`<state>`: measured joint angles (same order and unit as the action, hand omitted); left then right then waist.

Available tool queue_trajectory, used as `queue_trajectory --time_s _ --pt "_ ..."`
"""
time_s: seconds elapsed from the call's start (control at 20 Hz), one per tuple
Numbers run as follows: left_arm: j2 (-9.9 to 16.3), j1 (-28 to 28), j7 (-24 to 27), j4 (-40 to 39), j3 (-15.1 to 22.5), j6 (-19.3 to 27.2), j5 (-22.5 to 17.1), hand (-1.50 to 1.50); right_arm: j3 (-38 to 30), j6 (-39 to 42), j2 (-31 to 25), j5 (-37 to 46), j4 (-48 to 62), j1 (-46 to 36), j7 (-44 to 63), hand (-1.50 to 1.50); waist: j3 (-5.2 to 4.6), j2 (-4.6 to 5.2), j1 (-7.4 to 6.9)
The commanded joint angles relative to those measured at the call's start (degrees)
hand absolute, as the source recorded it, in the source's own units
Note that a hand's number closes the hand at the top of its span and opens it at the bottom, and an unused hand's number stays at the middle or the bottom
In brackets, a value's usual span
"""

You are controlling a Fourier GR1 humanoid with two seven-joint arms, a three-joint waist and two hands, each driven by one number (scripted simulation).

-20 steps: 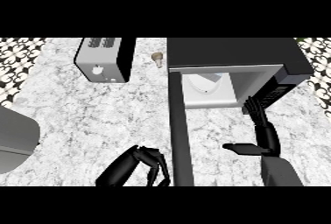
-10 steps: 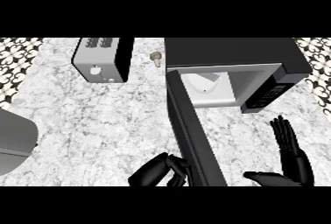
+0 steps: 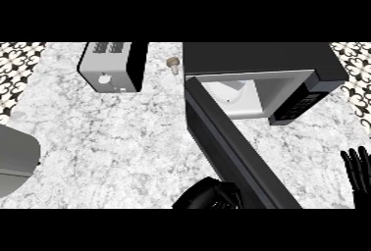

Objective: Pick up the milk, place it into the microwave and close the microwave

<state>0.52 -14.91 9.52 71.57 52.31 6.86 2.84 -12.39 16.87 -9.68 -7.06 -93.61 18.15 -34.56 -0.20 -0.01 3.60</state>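
The black microwave (image 3: pixel 261 58) stands at the back right with its cavity open. Inside the cavity stands the white milk carton (image 3: pixel 233 94). The microwave door (image 3: pixel 232 147) runs as a long dark bar from its hinge at the cavity's left side diagonally down to the lower right. My left hand (image 3: pixel 208 195) shows at the lower edge, against the door's left face near its free end, fingers relaxed and holding nothing. My right hand (image 3: pixel 357 169) rests at the right edge, fingers straight and pointing up, apart from the door.
A silver toaster (image 3: pixel 109 66) stands at the back left. Next to the microwave's back left corner lies a small tan object (image 3: pixel 174 62). A grey rounded object (image 3: pixel 14 159) juts in at the left edge. The marble counter (image 3: pixel 109 147) lies between them.
The door's free end has swung to the right. My left hand followed it right and sank toward the lower edge. My right hand drew back to the right edge.
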Motion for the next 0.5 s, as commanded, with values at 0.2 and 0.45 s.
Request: queue_trajectory --time_s 0.2,0.45 --pt "-0.47 -7.82 -0.26 -2.41 9.9 17.64 -12.37 1.5 -2.73 6.95 -4.14 -8.97 -9.6 4.67 5.24 -1.5 -0.03 0.45 2.11" --pt "-0.47 -11.05 1.84 -1.3 10.47 23.36 -17.44 1.5 -1.69 8.88 -6.46 -11.99 -11.77 0.06 8.7 -1.5 -0.15 1.02 3.13"
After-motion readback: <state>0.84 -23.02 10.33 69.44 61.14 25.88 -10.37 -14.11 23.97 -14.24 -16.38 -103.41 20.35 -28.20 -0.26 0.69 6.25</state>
